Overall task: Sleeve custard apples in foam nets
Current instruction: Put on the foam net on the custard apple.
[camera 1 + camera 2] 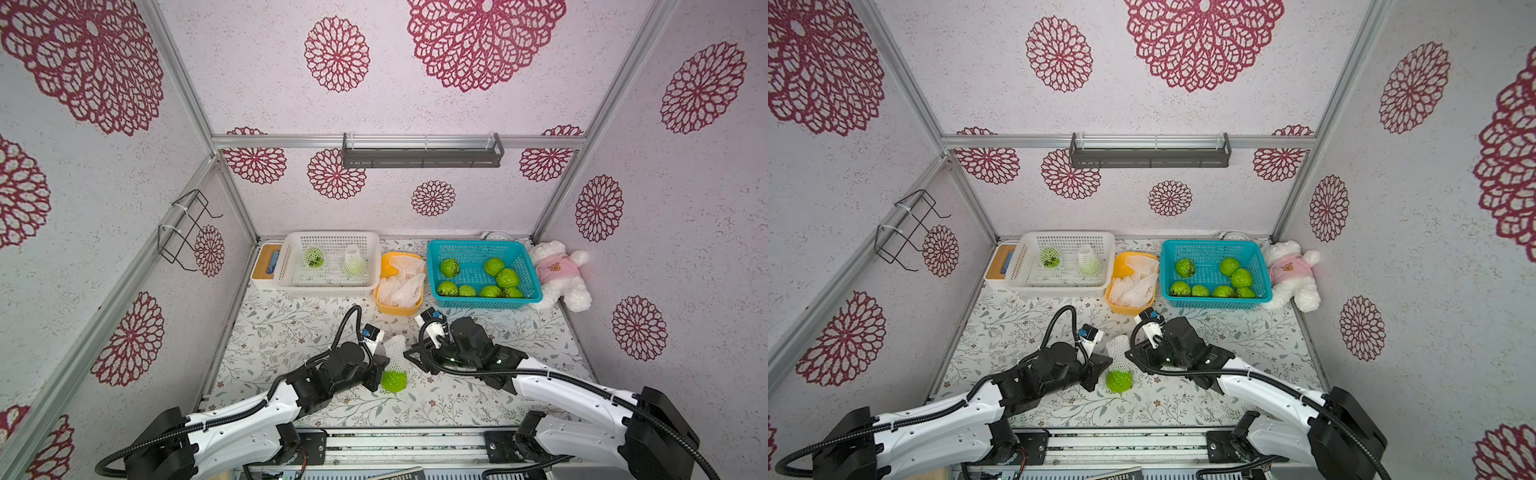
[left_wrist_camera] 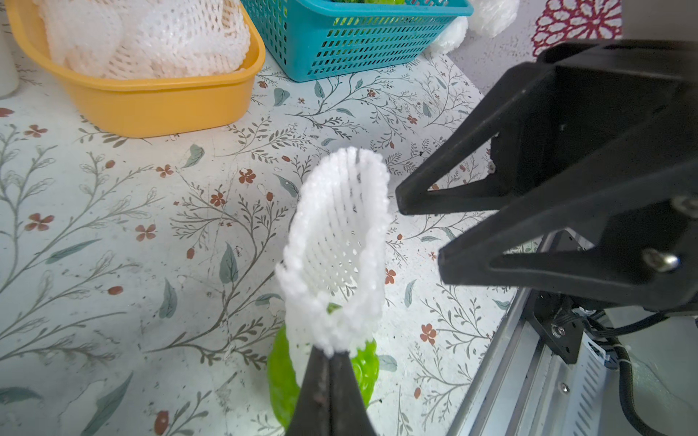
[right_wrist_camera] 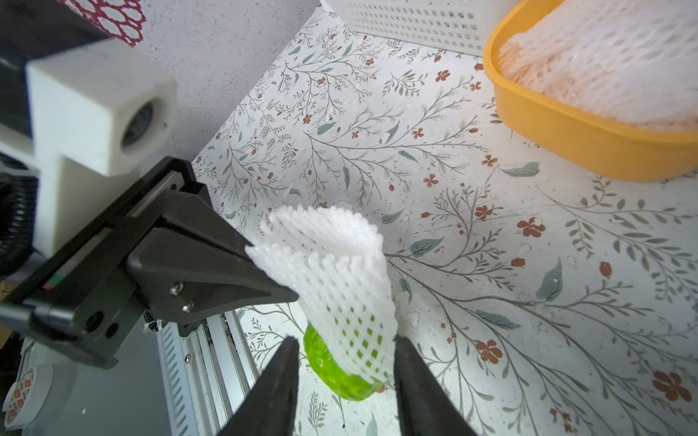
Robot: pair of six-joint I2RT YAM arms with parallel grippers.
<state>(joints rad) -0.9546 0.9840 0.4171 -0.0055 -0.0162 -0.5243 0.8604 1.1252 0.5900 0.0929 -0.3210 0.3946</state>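
Custard apple [image 1: 393,381], bright green and bumpy, seems to rest on the floral tabletop [image 1: 291,328] near the metal rail [image 1: 407,436], partly inside a white foam mesh net [image 1: 395,353]. Left gripper [image 2: 332,353] pinches the net's rim; right gripper [image 3: 347,338], jaws half apart, holds nothing. Likely next: draw the net down. Open table around.

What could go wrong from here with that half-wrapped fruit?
The left fingers pinch only one side of the foam net, so the soft mesh might slip free. The custard apple bulges bare from the net's lower end and could drop out. The right fingers, open beside the net, might knock it out when they close in.
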